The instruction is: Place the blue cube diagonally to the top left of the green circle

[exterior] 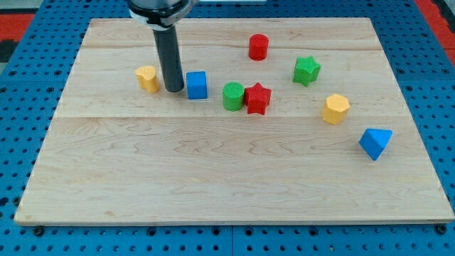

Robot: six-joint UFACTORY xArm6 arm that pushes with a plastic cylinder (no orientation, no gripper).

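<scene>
The wooden worktop [213,178] lies on a blue pegboard [21,107] and carries eight small blocks. My tip [173,90] rests on the worktop just to the view's left of the blue cube [197,84], close enough that the rod looks to be touching or almost touching the cube's left face; I cannot tell which. There is no gripper on this arm, only the straight dark rod, so nothing is grasped or clenched. The blue cube sits to the view's left of the green circle [233,96], near it but with a clear strip of wood between them, and only slightly higher in the view, so it reads more as beside the circle than diagonally above it. The yellow heart-shaped block [148,77] stands just to the view's left of the rod, on the far side from the cube. The red star [257,98] touches the green circle on its right side. Toward the view's top, the red cylinder [259,47] stands alone, well apart from the cube. Further to the view's right are the green star [306,70], the yellow hexagon-like block [335,108] below it, and a second blue block [375,143], wedge-shaped with a pointed lower end, nearest the worktop's right edge.
</scene>
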